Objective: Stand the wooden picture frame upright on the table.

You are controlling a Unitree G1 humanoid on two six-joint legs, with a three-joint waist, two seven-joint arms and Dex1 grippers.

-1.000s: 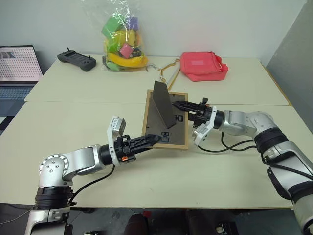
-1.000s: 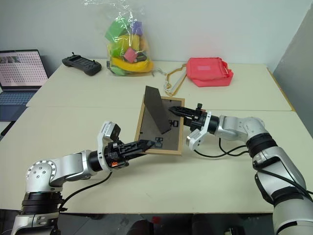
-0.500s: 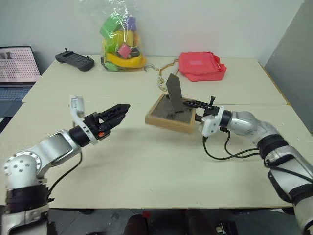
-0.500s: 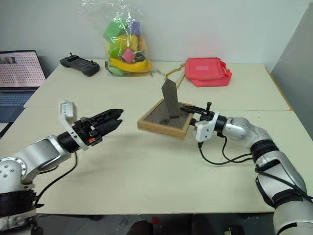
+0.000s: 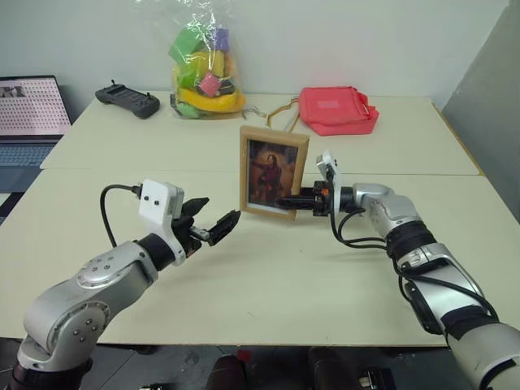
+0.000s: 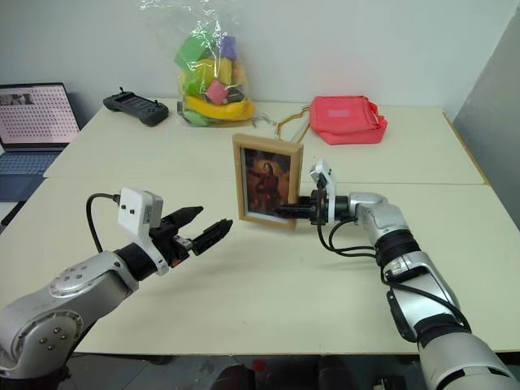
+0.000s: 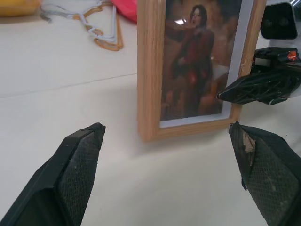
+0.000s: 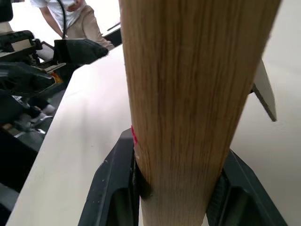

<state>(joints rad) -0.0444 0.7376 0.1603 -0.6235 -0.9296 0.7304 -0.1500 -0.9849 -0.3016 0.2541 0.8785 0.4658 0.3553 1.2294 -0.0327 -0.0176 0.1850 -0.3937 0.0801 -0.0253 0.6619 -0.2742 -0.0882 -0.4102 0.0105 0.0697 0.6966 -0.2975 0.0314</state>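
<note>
The wooden picture frame (image 5: 273, 172) stands upright on the cream table (image 5: 325, 276), its dark portrait facing me. My right gripper (image 5: 290, 201) is shut on the frame's lower right edge. In the right wrist view its fingers (image 8: 115, 188) press either side of the light wood edge (image 8: 197, 94). My left gripper (image 5: 213, 219) hangs open above the table, a short way in front of and to the left of the frame, touching nothing. The left wrist view shows the portrait (image 7: 195, 70) between the wide-apart fingertips (image 7: 80, 169), with the right gripper (image 7: 256, 87) at its side.
A red pouch (image 5: 337, 110) lies behind the frame at the far right. A clear bag of colourful toys (image 5: 205, 73), a black controller (image 5: 127, 99) and a laptop (image 5: 28, 110) sit along the far left. A pale hanger (image 5: 272, 114) lies behind the frame.
The frame went from being held up by both grippers with its back towards me to standing upright with the picture towards me. My left gripper let go, opened and drew back left. The right gripper kept its hold.
</note>
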